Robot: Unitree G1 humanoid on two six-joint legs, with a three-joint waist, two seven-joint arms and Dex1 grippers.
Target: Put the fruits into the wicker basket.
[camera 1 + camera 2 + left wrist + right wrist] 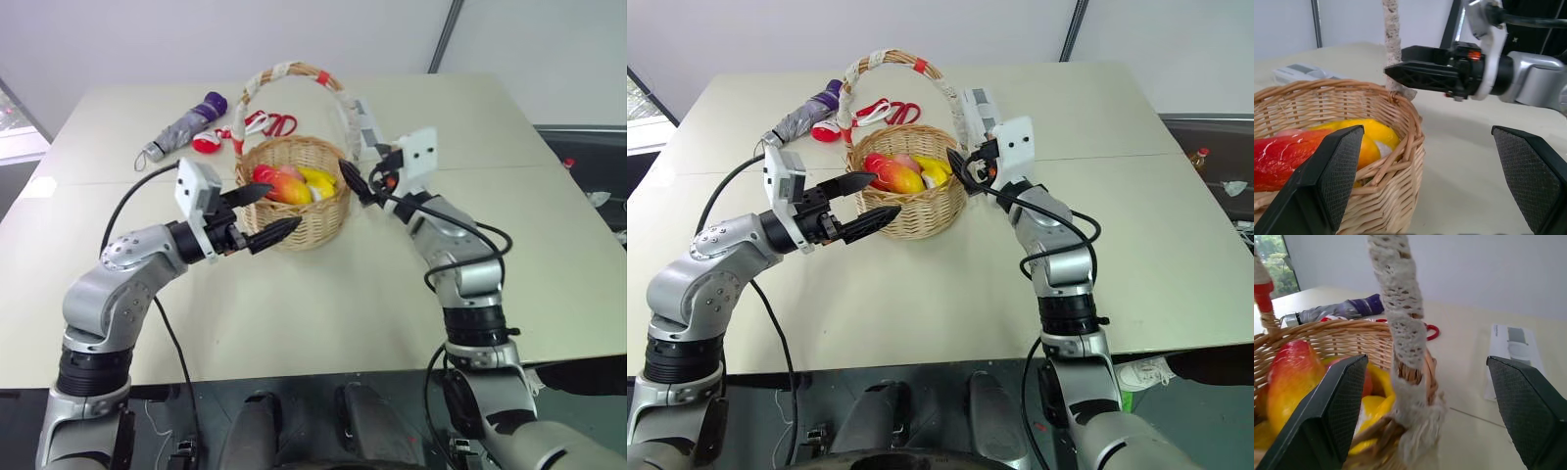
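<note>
The wicker basket point(294, 223) stands mid-table, its tall handle point(1400, 308) wrapped in white and red. Inside lie a red-orange mango point(289, 186), a yellow fruit point(318, 177) and a pinkish fruit partly hidden behind them. My left gripper point(279, 208) hovers open and empty at the basket's near-left wall, pointing across its front. My right gripper point(355, 183) is open at the basket's right rim. In the right wrist view its fingers point(1342, 401) stand wide on either side of the handle's base without touching it. The left wrist view shows the right gripper point(1396, 72) just past the rim point(1400, 105).
A grey-purple folded umbrella point(186, 124) and red-handled scissors point(260, 124) lie behind the basket on the left. A white box point(358, 122) sits behind it on the right. The pale table point(323, 304) has bare room in front and to both sides.
</note>
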